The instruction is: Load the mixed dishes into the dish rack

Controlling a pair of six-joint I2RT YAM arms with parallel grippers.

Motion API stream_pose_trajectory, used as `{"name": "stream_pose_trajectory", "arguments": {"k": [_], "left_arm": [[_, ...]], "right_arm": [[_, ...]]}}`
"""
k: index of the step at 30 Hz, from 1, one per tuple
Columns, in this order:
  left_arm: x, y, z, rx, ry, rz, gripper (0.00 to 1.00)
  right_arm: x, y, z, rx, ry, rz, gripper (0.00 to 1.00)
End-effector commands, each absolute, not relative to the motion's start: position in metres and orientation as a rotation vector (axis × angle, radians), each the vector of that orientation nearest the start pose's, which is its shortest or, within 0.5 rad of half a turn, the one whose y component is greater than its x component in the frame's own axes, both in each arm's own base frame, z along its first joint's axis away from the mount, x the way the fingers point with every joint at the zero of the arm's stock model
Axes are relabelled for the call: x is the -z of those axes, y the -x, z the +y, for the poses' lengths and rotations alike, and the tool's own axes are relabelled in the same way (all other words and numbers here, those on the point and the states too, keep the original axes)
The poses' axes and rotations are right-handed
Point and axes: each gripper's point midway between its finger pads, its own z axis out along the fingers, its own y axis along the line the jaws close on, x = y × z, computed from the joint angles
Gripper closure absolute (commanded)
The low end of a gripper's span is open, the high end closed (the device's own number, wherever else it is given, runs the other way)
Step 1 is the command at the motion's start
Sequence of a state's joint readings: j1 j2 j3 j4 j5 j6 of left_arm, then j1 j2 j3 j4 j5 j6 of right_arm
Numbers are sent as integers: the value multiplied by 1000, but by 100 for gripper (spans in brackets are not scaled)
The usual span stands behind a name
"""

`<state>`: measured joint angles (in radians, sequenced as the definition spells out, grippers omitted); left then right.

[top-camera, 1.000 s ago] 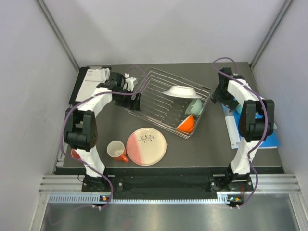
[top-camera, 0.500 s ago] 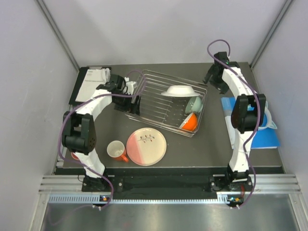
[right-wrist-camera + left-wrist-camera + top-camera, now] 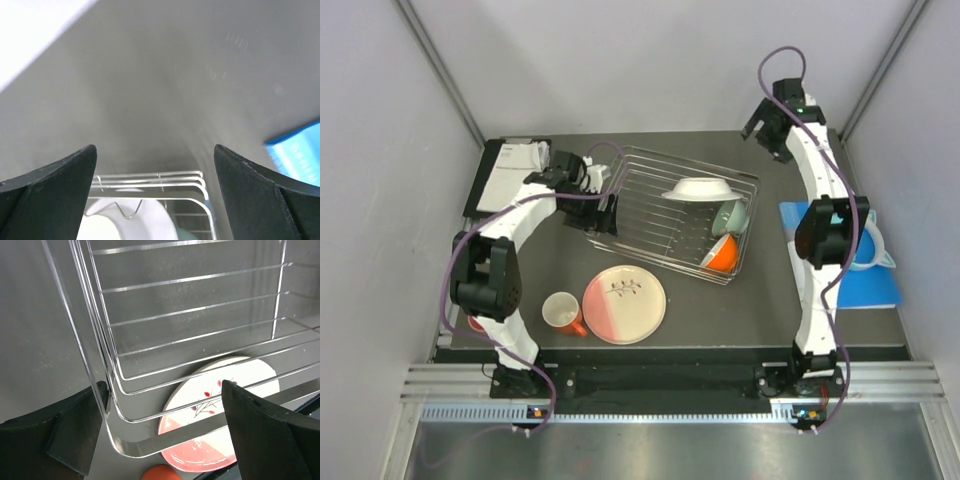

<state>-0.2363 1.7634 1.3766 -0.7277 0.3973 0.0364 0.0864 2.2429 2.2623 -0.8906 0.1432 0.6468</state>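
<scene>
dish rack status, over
Both open: left gripper straddles dish rack corner, right gripper empty past far edge. White bowl, mint bowl, orange piece racked. Plate, mug on table, unblocked.

Pale grey walls (image 3: 650,60) enclose a dark, evenly lit tabletop (image 3: 740,300).

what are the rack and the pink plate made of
Rack: thin metal wire, likely chromed or stainless, since it glints silver. Plate: probably glazed ceramic, smooth pink-and-cream surface with a printed twig; plastic can't be ruled out.
</scene>
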Motion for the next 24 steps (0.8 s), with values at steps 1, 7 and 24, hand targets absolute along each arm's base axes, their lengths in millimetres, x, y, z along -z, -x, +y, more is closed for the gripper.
{"name": "stream_pose_trajectory", "arguments": {"k": [1, 7, 24], "left_arm": [[-165, -387, -155, 571, -502, 2442, 1], [-239, -410, -123, 468, -475, 2301, 1], [-228, -339, -119, 523, -665, 2290, 1]], "right_arm": [[-273, -559, 18, -164, -693, 2099, 0], [-340, -477, 42, -263, -512, 1989, 0], [-223, -194, 194, -699, 24, 2349, 0]]}}
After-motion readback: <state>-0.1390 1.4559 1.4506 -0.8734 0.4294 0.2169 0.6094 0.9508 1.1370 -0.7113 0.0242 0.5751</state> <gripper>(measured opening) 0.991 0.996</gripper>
